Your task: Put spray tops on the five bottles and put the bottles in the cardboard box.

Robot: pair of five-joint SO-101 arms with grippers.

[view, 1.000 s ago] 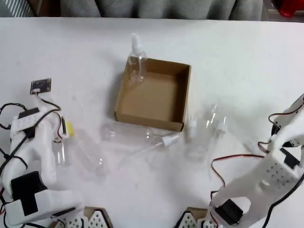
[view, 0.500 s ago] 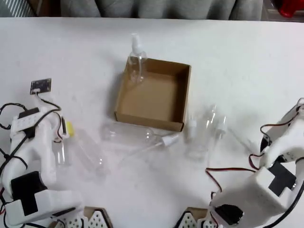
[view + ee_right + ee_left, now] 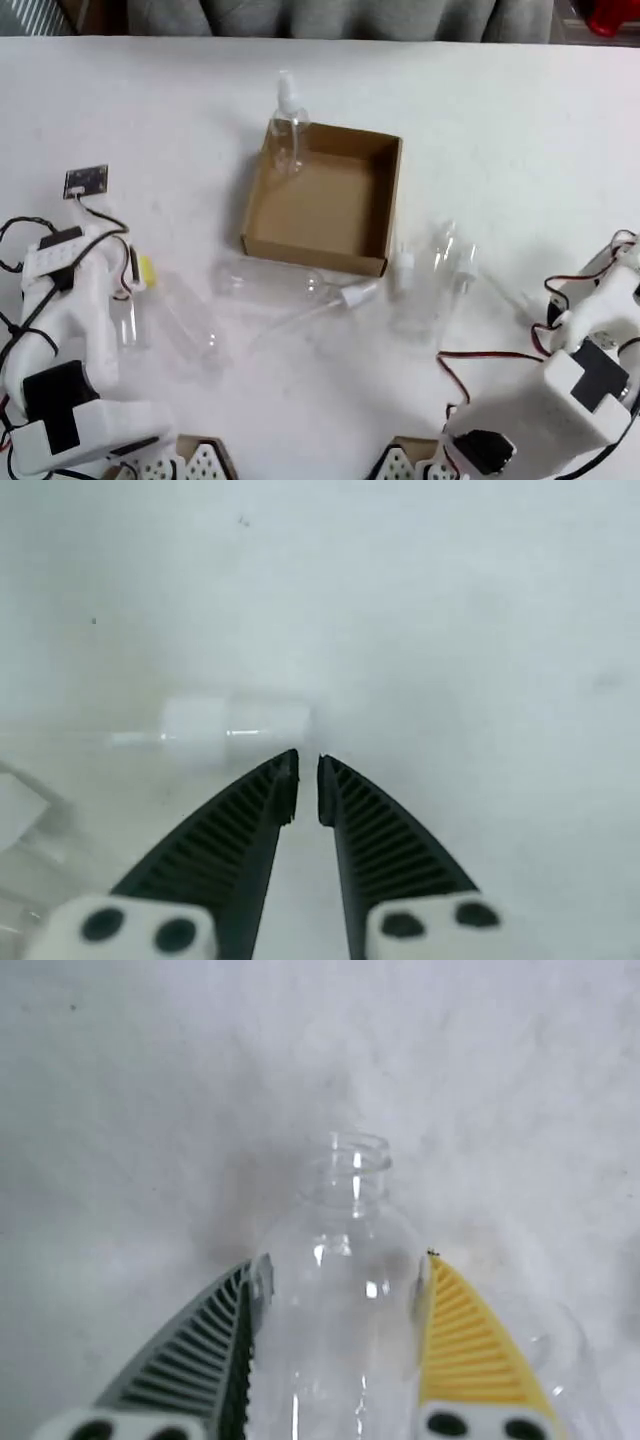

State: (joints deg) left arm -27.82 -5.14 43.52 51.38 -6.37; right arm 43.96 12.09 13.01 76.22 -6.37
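Plastic fills my left fingers point(image 3: 432, 1290): both ribbed faces are pressed against the shoulders of a clear bottle point(image 3: 355, 1185) whose neck is open and bare. I hold it left of the cardboard box point(image 3: 315, 252) and nearer my base. My right fingers point(image 3: 285, 780) hold nothing and stand almost together, with only a thin slit between the tips. They sit just short of a white spray top point(image 3: 235, 725) lying flat on the surface point(image 3: 480, 600), right of the box. I judge the danger lies there: set this narrow, the tips would shove the top along rather than straddle it. Its thin tube could also bend or miss the small neck, and the smooth bottle might twist in my hold. A capped bottle point(image 3: 287, 130) stands at the box's far left corner. I can read no label or print on the bottles or the box.
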